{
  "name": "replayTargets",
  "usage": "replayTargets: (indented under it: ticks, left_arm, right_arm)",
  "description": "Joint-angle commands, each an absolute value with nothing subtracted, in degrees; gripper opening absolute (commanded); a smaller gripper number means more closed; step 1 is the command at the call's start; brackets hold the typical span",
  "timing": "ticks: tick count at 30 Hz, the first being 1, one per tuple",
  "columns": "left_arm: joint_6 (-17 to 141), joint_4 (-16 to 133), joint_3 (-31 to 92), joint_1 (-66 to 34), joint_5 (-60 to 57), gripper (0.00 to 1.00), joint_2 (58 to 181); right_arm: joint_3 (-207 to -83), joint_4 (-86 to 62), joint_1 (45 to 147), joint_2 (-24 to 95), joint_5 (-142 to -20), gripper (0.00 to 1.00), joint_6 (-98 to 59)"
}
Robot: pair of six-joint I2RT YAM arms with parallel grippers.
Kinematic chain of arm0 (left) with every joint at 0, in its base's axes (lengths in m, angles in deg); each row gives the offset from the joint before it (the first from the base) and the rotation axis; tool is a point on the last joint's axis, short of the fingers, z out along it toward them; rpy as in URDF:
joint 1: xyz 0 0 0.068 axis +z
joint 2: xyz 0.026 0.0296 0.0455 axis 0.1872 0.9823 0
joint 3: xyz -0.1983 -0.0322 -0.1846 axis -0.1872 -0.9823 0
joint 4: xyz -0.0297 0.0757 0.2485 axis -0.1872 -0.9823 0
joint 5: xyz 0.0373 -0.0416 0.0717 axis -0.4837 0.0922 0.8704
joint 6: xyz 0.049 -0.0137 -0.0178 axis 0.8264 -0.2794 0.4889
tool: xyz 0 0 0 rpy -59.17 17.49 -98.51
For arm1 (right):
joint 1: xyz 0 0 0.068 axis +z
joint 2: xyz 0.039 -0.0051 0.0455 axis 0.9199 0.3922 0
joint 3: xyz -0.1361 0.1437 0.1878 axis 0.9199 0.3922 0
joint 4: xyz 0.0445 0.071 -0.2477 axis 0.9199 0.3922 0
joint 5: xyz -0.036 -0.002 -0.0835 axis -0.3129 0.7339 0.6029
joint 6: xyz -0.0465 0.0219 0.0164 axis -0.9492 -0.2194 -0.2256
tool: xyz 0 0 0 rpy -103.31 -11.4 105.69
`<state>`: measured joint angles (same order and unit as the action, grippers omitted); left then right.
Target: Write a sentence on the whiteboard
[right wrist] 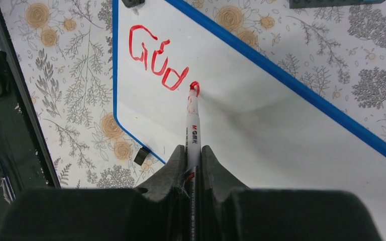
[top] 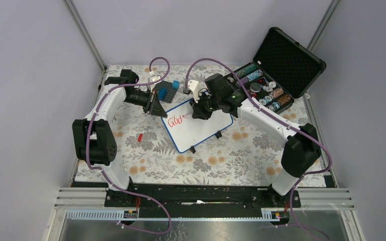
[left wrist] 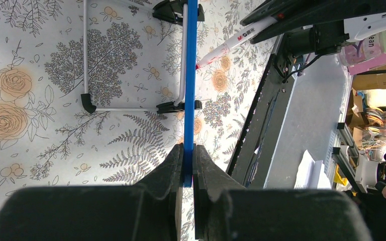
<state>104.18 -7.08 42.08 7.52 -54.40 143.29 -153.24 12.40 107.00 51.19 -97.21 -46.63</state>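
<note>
The whiteboard (top: pixel 203 131), white with a blue rim, lies slanted on the flowered table cloth. Its upper left corner carries the sentence (right wrist: pixel 158 60), red letters reading roughly "Gúd" and the start of one more stroke. My right gripper (right wrist: pixel 193 153) is shut on a white red-ink marker (right wrist: pixel 193 128), and the marker's tip touches the board just right of the last letter. My left gripper (left wrist: pixel 188 165) is shut on the board's blue rim (left wrist: pixel 190 75), seen edge-on, at the board's far left corner. In the top view the two grippers (top: pixel 157 108) (top: pixel 201 111) flank the writing.
An open black case (top: pixel 281 65) with rows of small parts stands at the back right. A blue block on a dark plate (top: pixel 167 91) sits behind the board. A small red cap (top: pixel 139 136) lies on the cloth to the left. The board's black feet (top: pixel 218 134) point toward me.
</note>
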Motion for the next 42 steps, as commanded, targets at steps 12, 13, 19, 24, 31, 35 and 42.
replayTargets:
  ticks: [12, 13, 19, 24, 31, 35, 42]
  left_arm:
    - [104.75, -7.77, 42.26, 6.64, -55.11, 0.0, 141.85]
    - [104.75, -7.79, 42.25, 6.66, -55.09, 0.0, 141.83]
    - [104.62, -7.73, 42.27, 6.58, -55.18, 0.0, 142.02]
    - [104.62, -7.76, 42.3, 6.57, -55.0, 0.0, 141.83]
    - [104.82, -7.78, 42.18, 6.57, -55.02, 0.0, 141.99]
    - [104.75, -7.79, 42.45, 6.57, -55.19, 0.0, 142.26]
    - [104.75, -7.78, 42.36, 6.6, -55.09, 0.0, 142.28]
  right_arm:
    - [-151.04, 11.45, 106.51, 50.46, -95.6, 0.0, -48.79]
    - [-151.4, 11.46, 106.18, 50.51, -95.52, 0.0, -48.69]
    - [-154.67, 11.37, 105.23, 51.11, -94.93, 0.0, -48.03]
    - [-156.46, 11.35, 104.83, 51.69, -94.31, 0.0, -47.89]
    - [-158.45, 11.39, 103.84, 52.1, -93.78, 0.0, -47.8]
    - [-158.39, 11.3, 103.82, 52.06, -94.2, 0.0, -47.8]
    - [-156.61, 11.78, 104.11, 51.91, -96.69, 0.0, -47.52]
